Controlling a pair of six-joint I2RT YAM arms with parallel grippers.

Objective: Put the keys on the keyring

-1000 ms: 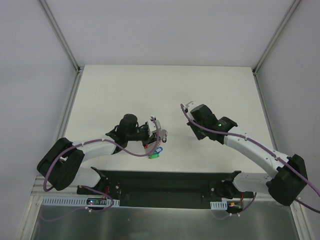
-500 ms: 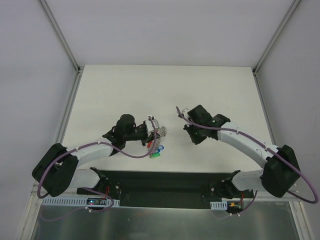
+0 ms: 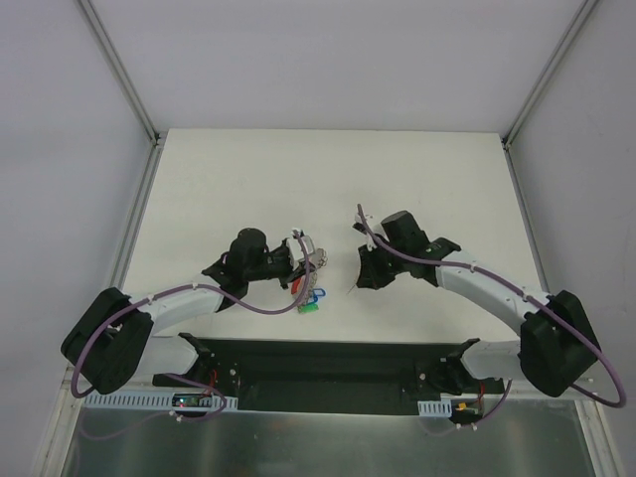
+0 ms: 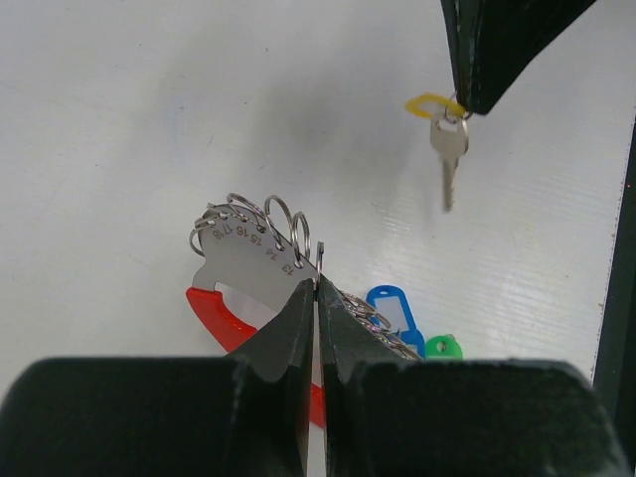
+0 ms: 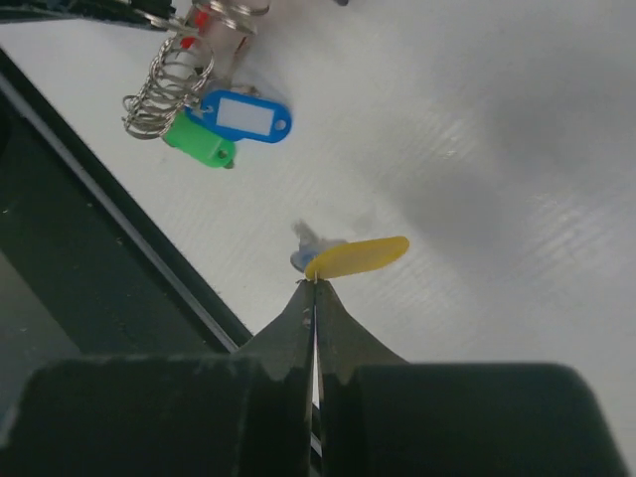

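Note:
My left gripper [image 4: 317, 283] is shut on the keyring [image 4: 253, 260], pinching the edge of its grey numbered metal piece, which carries several small wire rings. The red loop band [image 4: 214, 316] hangs below it. A blue tag [image 4: 396, 308] and a green one [image 4: 443, 347] hang from the rings. My right gripper [image 5: 314, 281] is shut on the small ring of a yellow-capped key [image 5: 358, 256]. The silver key [image 4: 448, 151] dangles from it just above the table, a short way right of the keyring [image 3: 310, 248]. In the top view the right gripper [image 3: 364, 277] faces the left gripper [image 3: 304, 258].
A black strip [image 3: 328, 360] runs along the table's near edge, just below both grippers, and shows as a dark band [image 5: 89, 248] in the right wrist view. White table [image 3: 328, 179] stretches away behind them, with grey walls at the sides.
My right arm has swung left and nearer with the yellow key, closing on the left gripper. The left gripper and keyring have barely shifted.

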